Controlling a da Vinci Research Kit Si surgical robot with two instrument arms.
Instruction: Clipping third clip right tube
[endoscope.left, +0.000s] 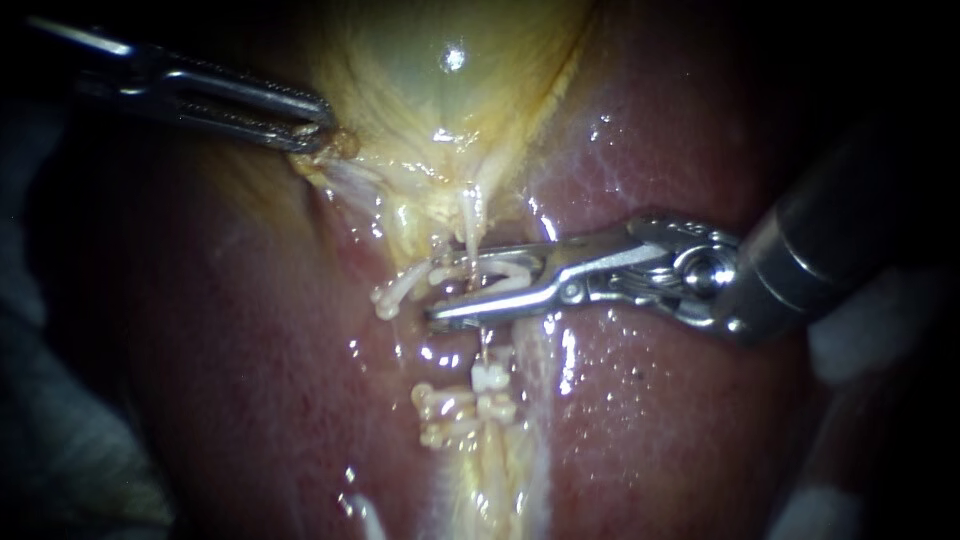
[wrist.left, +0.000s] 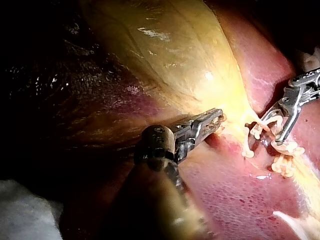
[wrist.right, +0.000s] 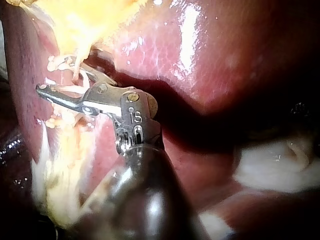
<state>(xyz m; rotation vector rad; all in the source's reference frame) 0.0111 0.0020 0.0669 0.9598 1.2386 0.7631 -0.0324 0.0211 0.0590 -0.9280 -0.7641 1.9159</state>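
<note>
The left instrument (endoscope.left: 318, 128) grips the gallbladder (endoscope.left: 430, 90) in its hand; the right instrument (endoscope.left: 445, 288) holds a clip (endoscope.left: 505, 272) around the tube (endoscope.left: 470, 218)

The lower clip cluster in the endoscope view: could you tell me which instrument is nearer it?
Right. The right instrument holds a clip just above the cluster; the left instrument grips the gallbladder, far up-left.
</note>
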